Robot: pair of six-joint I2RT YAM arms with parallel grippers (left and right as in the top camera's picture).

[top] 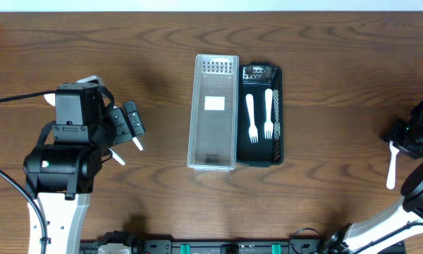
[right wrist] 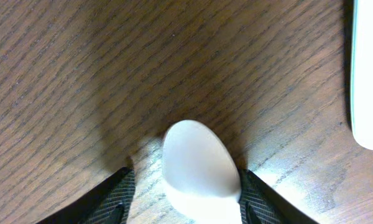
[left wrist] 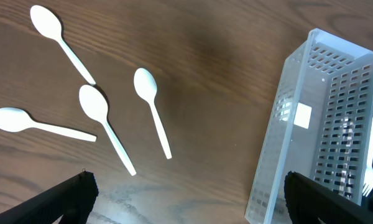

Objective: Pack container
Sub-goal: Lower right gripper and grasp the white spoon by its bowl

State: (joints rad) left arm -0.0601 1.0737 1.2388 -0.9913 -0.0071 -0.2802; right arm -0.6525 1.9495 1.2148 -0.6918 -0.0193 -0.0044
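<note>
A clear plastic container (top: 214,134) stands mid-table, with a black container (top: 279,113) against its right side holding two white forks (top: 252,116). In the right wrist view the bowl of a white spoon (right wrist: 196,155) lies on the wood between the fingers of my right gripper (right wrist: 185,177). The right pad touches its edge and the left pad stands a little apart. From overhead the same spoon (top: 391,168) sticks out below the right gripper (top: 407,140). My left gripper (left wrist: 189,180) hangs wide open and empty above several white spoons (left wrist: 105,127) left of the clear container (left wrist: 311,130).
Another white utensil (right wrist: 368,74) lies just right of the spoon in the right wrist view. The left arm's body (top: 63,155) covers most of the spoons from overhead. A fork (left wrist: 370,171) shows through the clear container's slotted wall.
</note>
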